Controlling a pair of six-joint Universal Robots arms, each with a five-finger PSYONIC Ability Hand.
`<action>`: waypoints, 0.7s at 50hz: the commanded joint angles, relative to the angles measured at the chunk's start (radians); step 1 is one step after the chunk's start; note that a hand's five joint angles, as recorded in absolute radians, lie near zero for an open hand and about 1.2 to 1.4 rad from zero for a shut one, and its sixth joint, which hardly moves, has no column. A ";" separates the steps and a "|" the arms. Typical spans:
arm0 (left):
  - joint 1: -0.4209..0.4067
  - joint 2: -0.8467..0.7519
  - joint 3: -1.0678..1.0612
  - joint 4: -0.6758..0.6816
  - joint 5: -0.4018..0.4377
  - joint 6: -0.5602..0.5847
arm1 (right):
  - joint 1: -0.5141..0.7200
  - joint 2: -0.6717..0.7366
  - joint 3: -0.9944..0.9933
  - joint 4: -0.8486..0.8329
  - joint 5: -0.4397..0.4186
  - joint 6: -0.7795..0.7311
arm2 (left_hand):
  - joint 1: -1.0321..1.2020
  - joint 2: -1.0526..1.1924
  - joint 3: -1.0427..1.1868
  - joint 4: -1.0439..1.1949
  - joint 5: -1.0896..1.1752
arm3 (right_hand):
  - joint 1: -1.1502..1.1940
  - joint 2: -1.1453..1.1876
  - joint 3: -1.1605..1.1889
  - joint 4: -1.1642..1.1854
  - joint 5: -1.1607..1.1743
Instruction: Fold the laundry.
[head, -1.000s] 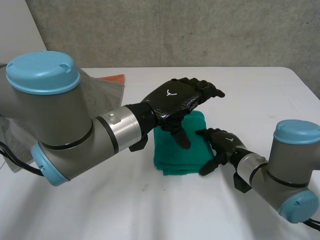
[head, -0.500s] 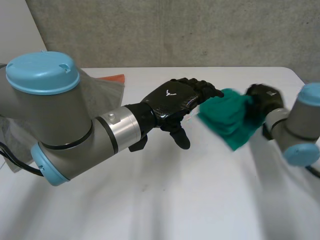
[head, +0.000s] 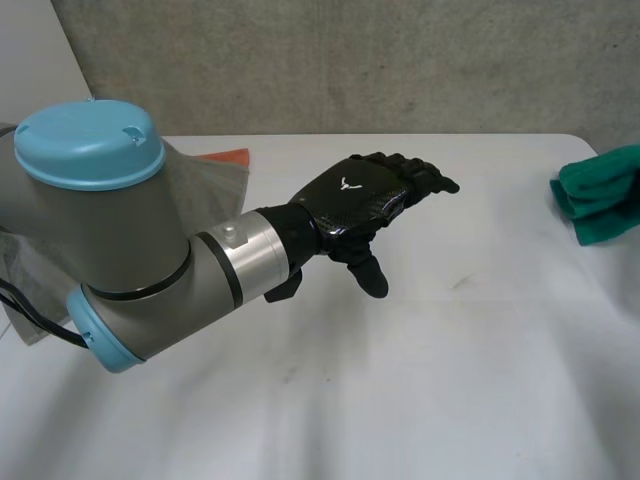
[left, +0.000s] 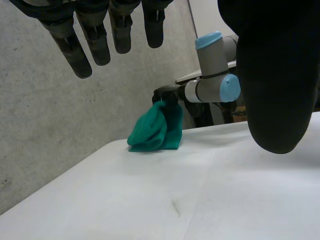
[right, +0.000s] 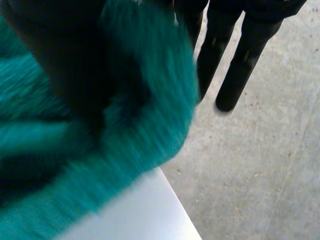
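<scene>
1. Green cloth (head: 600, 203), bunched and folded, sits at the far right edge of the white table (head: 450, 380), well apart from the left hand.
2. From the left wrist view, the right hand (left: 166, 94) has the cloth by its top, and the bundle hangs down from it at the table's corner. I cannot tell whether its bottom touches the tabletop.
3. Close up, the right hand's thumb presses into the green fabric while some of its fingers (right: 235, 70) stick out straight past it.
4. The left hand (head: 350, 205) hovers over the middle of the table with fingers stretched out and thumb pointing down, holding nothing.
5. Behind the left arm (head: 130, 260), a grey sheet (head: 205, 190) lies on the table with an orange piece (head: 228, 157) at its far edge.
</scene>
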 joint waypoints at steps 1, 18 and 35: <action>-0.008 -0.002 0.001 -0.001 0.000 -0.002 | -0.031 -0.007 0.032 0.065 -0.043 -0.014 | 0.003 -0.009 -0.019 -0.008 -0.021 | -0.715 -0.786 -0.819 -0.867 -0.778; -0.009 0.006 -0.018 -0.004 0.000 -0.002 | -0.014 -0.222 0.343 -0.136 0.039 -0.649 | 0.003 -0.009 -0.019 -0.008 -0.021 | -0.715 -0.786 -0.819 -0.867 -0.778; 0.182 0.115 0.005 0.077 -0.462 0.070 | 0.136 -0.815 1.248 -0.539 -0.380 -0.673 | -0.002 -0.015 -0.024 -0.014 -0.027 | -0.715 -0.786 -0.819 -0.867 -0.778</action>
